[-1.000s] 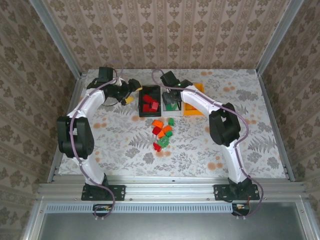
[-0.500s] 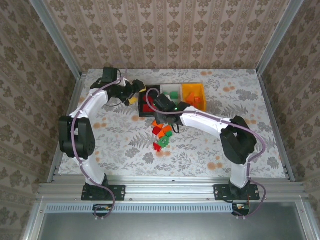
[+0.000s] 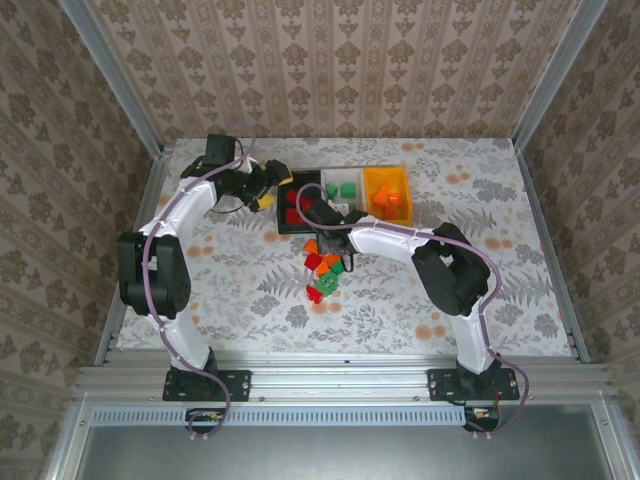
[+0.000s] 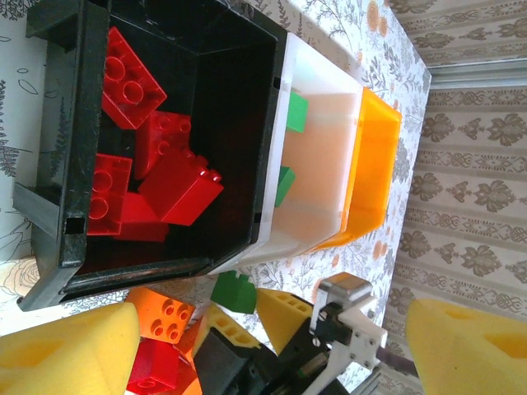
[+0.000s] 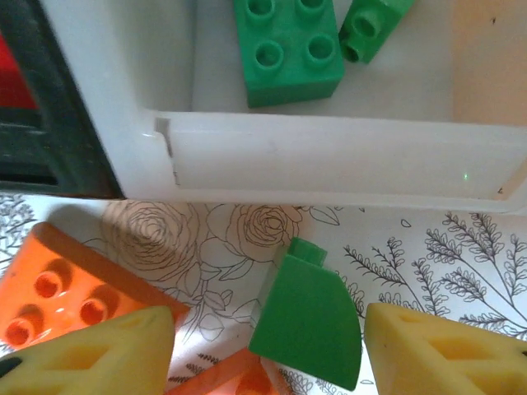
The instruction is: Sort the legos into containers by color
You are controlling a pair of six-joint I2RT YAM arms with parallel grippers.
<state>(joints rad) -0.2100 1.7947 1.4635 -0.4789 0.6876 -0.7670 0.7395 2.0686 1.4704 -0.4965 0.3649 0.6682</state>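
Note:
Three containers stand in a row: a black bin (image 3: pixel 300 178) holding red legos (image 4: pixel 156 164), a white bin (image 3: pixel 328 180) with two green ones (image 5: pixel 288 49), and an orange bin (image 3: pixel 385 178) with orange bricks (image 3: pixel 396 199). In front of them lies a loose pile of red, orange and green legos (image 3: pixel 325 268). My right gripper (image 5: pixel 268 350) is low at the pile's far end, open, its yellow pads either side of a green sloped brick (image 5: pixel 317 321) lying on the table. An orange brick (image 5: pixel 62 288) sits by its left pad. My left gripper (image 4: pixel 268 354) hovers open by the black bin's left side.
The table carries a floral cloth (image 3: pixel 240 290). Metal rails (image 3: pixel 545 240) and patterned walls close it in on three sides. The right arm (image 3: pixel 440 265) arches over the table's right middle, and the left arm (image 3: pixel 165 250) along the left edge.
The right arm has swung from above the white bin down to the near side of the bins, at the pile's far end. The left gripper has shifted slightly right.

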